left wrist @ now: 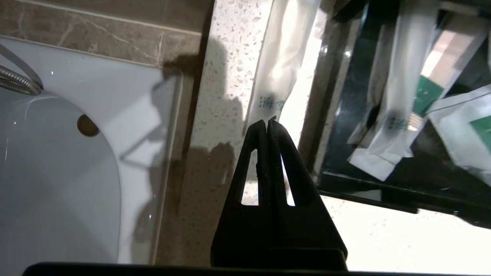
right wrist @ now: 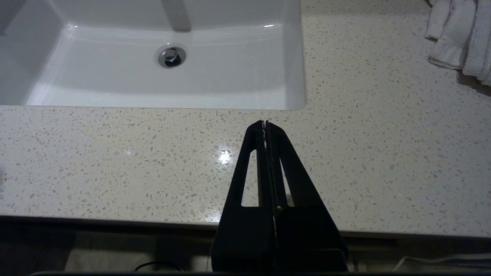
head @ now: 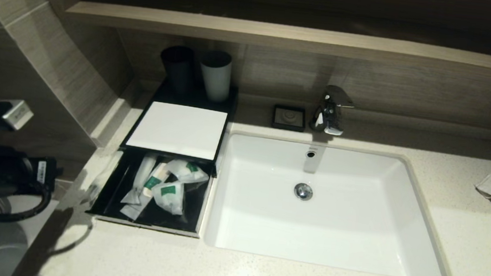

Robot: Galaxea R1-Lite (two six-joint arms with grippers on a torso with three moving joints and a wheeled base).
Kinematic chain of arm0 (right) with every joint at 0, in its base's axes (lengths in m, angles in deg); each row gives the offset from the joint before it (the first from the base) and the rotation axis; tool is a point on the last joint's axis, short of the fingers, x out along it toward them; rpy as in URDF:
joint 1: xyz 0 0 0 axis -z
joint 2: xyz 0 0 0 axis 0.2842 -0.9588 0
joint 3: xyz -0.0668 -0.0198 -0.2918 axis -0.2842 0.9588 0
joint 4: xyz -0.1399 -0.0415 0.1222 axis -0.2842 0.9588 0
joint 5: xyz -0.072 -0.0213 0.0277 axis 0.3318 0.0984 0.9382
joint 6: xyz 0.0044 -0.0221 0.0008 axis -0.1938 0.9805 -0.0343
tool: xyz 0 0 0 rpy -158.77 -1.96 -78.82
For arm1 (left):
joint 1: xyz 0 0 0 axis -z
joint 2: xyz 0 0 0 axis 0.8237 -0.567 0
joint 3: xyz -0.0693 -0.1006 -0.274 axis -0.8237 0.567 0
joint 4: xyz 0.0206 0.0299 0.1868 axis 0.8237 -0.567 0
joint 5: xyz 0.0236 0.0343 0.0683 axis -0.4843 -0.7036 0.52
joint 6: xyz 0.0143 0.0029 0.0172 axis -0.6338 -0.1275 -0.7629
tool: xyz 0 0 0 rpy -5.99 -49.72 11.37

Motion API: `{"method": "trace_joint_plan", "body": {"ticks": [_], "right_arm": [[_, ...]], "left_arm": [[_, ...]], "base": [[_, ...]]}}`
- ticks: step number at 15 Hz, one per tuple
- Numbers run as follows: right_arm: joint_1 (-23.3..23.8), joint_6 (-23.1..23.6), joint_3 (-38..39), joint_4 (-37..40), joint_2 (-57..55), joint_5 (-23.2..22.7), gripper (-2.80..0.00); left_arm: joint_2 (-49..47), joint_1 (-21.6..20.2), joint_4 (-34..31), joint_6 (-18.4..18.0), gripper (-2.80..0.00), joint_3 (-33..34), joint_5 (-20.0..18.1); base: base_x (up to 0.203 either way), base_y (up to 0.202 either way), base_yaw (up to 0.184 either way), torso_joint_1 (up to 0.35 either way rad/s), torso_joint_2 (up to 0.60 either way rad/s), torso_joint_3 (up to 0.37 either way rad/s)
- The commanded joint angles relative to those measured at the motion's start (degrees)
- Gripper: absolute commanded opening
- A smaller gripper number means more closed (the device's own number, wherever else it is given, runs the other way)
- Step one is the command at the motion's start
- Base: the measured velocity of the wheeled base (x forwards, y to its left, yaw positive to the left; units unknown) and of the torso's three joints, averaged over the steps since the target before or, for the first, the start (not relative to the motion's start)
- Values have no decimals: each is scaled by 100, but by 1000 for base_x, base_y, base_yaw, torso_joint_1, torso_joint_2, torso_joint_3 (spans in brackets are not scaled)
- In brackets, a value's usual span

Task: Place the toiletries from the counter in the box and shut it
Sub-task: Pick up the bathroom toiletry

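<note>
Left wrist view shows the left gripper (left wrist: 267,123) clenched empty above a long sachet (left wrist: 282,57) lying on the surface just outside the box (head: 178,130) drawer — shut now, that straggler gets left behind.

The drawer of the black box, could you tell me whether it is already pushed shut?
No, the drawer stands pulled out in front of the box, with sachets lying inside in plain sight.
</note>
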Motion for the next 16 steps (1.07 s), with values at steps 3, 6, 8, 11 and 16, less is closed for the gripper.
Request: {"method": "trace_joint_plan", "body": {"ticks": [3,6,8,11,16], "right_arm": [[0,-3,0,0,0,0,-280],[0,-3,0,0,-1,0,-280],[0,-3,0,0,0,0,-280],[0,-3,0,0,0,0,-280],[0,-3,0,0,0,0,-280]], "left_arm": [[-532,-226,59,-113,-280,-8,-170],[-680,-221,193,-276,-280,-9,-342],[-746,-218,198,-453,-280,-1,-396],[-840,-218,198,-619,-280,-48,-624],[-987,-215,198,-820,-280,-71,-626]], "base": [[0,0,0,0,0,0],[0,0,0,0,0,0],[0,0,0,0,0,0],[0,0,0,0,0,0],[0,0,0,0,0,0]]}}
